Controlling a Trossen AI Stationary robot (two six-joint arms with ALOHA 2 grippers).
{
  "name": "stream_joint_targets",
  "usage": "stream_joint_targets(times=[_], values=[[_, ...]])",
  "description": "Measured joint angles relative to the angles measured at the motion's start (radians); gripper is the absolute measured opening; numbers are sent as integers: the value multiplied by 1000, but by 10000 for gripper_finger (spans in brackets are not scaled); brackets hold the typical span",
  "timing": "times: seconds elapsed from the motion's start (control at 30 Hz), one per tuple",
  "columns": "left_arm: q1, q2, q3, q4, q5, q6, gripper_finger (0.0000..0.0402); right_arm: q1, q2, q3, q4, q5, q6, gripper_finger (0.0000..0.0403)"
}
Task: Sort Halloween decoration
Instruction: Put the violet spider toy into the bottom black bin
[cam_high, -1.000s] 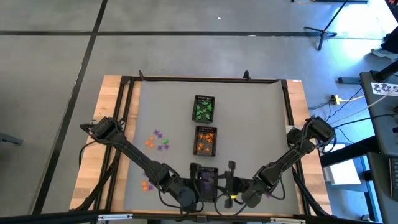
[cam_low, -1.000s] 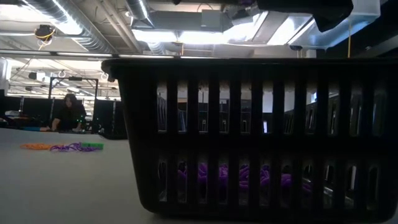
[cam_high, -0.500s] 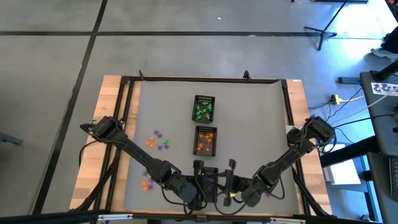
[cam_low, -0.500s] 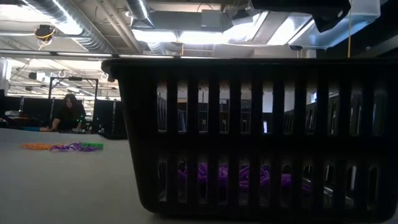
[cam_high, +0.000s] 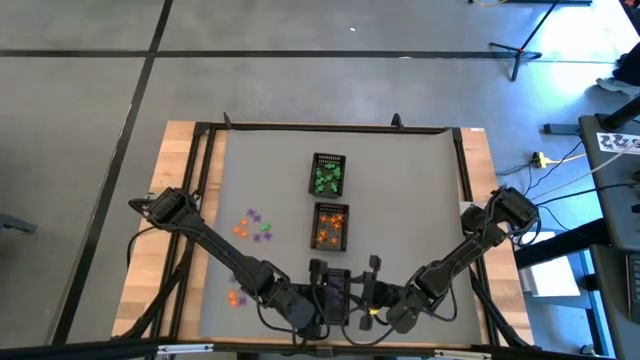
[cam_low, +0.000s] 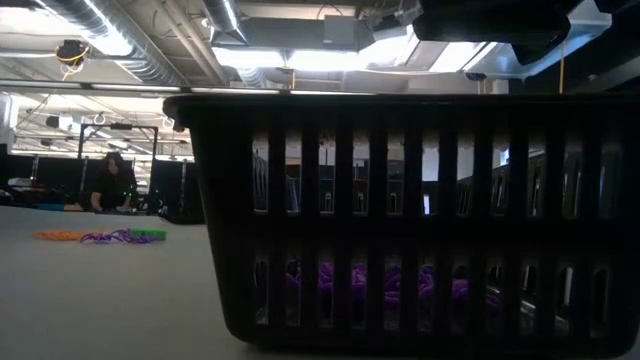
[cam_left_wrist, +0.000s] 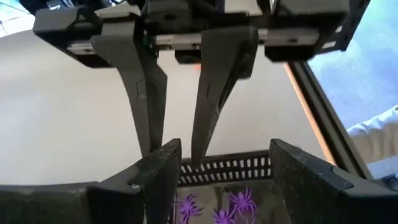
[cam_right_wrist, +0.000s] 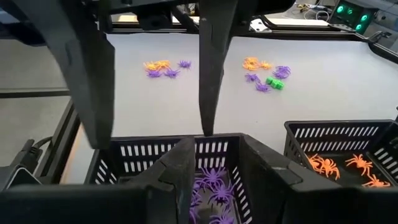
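Purple spiders (cam_right_wrist: 210, 186): lying in the near black tray (cam_high: 333, 293), at the table's front edge.
Orange spiders (cam_high: 331, 226): in the middle tray (cam_high: 331, 246).
Green pieces (cam_high: 327, 179): in the far tray (cam_high: 328, 159).
Loose trinkets (cam_high: 252, 225): scattered on the grey table (cam_high: 400, 190), left of the trays; a few more (cam_high: 236, 297) nearer the front.
Left gripper (cam_high: 318, 270): over the near tray, fingers apart, nothing between them.
Right gripper (cam_high: 372, 268): facing it over the same tray, fingers slightly apart, empty.

Bright ceiling lights (cam_low: 300, 55) glare behind a backlit, silhouetted black mesh tray (cam_low: 400, 220); the table (cam_high: 270, 160) is evenly lit.
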Motion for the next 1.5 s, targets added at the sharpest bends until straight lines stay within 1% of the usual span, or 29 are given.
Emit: stream_joint_targets(times=[0.1,0.17,0.27,0.4,0.47,0.57,0.67,0.73,0.9,1.07,1.2,1.37,1.5], values=[[-9,-9,-1,-58,1,-9,235,0,0,0,-4,-4,0,124],[-13,-31,-1,-123,1,-58,235,0,0,0,-7,-4,-2,124],[-15,-84,0,-292,-1,-167,235,1,-12,0,-25,-10,-2,124],[-15,-126,0,-575,4,-366,235,1,-39,0,-41,-25,2,124],[-15,-129,0,-702,41,-476,235,1,-45,0,-43,-34,2,124],[-17,-125,-10,-825,153,-589,235,1,-46,0,-45,-58,6,124],[-46,-122,-57,-835,248,-640,235,1,-46,0,-48,-72,6,124],[-78,-121,-84,-832,290,-675,235,1,-46,0,-52,-78,6,124],[-156,-121,-171,-832,344,-780,235,0,-46,0,-55,-78,-1,124],[-203,-142,-284,-817,409,-896,235,-16,-47,0,-59,-67,-35,124],[-217,-216,-381,-783,408,-956,235,-41,-47,0,-56,-62,-51,124],[-227,-356,-480,-736,347,-1049,235,-69,-47,0,-60,-104,-51,124],[-227,-418,-574,-700,358,-1136,235,-68,-48,0,-60,-113,-51,124]])
